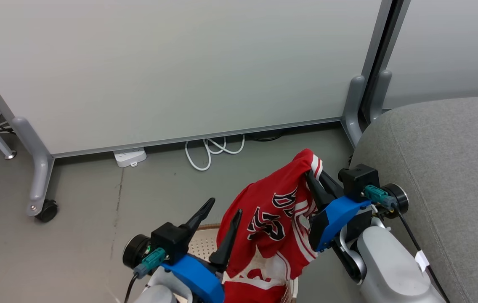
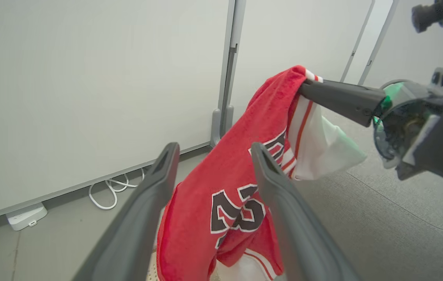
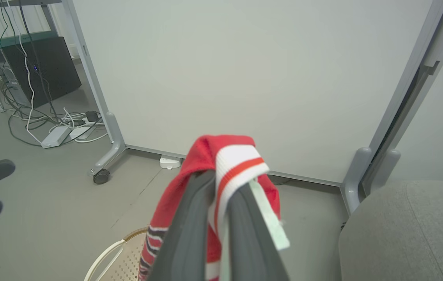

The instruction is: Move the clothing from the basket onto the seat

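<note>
The clothing (image 1: pixel 272 219), a red jersey with black, white-edged lettering, hangs in the air from my right gripper (image 1: pixel 311 174), which is shut on its striped trim. In the right wrist view that gripper (image 3: pixel 223 181) pinches the red and white edge of the jersey (image 3: pixel 209 152). My left gripper (image 1: pixel 222 210) stands open just left of the hanging cloth, with nothing clamped. In the left wrist view the jersey (image 2: pixel 225 187) drapes just beyond its spread fingers (image 2: pixel 159 183). More red cloth lies below in the basket (image 1: pixel 203 244). The grey seat (image 1: pixel 441 168) is at the right.
White partition panels (image 1: pixel 180 67) on grey wheeled feet (image 1: pixel 41 185) stand behind. A power strip (image 1: pixel 129 156) and a looped white cable (image 1: pixel 209 151) lie at their base. A dark computer case (image 3: pixel 46 70) and tangled cables sit at the far left.
</note>
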### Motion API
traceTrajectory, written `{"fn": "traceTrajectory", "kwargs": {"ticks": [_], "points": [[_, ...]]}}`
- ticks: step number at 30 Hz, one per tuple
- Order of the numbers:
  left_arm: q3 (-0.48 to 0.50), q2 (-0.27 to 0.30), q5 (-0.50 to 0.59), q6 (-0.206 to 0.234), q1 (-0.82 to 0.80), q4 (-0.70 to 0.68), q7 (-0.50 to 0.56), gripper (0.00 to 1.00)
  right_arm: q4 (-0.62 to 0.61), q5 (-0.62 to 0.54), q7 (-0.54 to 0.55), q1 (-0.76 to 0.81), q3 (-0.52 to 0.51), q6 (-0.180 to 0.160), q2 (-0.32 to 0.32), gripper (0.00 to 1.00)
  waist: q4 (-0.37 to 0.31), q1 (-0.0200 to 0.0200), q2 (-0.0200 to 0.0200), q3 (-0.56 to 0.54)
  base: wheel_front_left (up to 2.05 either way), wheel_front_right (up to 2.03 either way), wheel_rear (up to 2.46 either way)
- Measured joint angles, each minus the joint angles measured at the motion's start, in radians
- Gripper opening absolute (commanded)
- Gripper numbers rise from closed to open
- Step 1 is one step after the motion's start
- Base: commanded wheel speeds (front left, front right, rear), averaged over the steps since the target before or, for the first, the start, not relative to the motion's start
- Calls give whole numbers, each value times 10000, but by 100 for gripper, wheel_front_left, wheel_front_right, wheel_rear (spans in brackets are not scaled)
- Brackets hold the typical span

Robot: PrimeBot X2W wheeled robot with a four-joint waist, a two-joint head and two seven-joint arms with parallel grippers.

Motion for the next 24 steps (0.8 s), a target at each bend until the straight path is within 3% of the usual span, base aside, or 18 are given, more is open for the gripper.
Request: {"fn": "traceTrajectory", "kwargs": {"ticks": [11, 24], "points": [[1871, -311, 1559, -690, 1299, -272, 0, 100, -155, -115, 104, 161, -219, 0, 0, 0, 63, 1, 0, -5, 0, 0, 0], [2690, -767, 2403, -1139, 1571, -148, 0, 100, -299, -111, 192, 297, -228, 0, 0, 0, 118, 1, 0, -42, 0, 0, 0]]}}
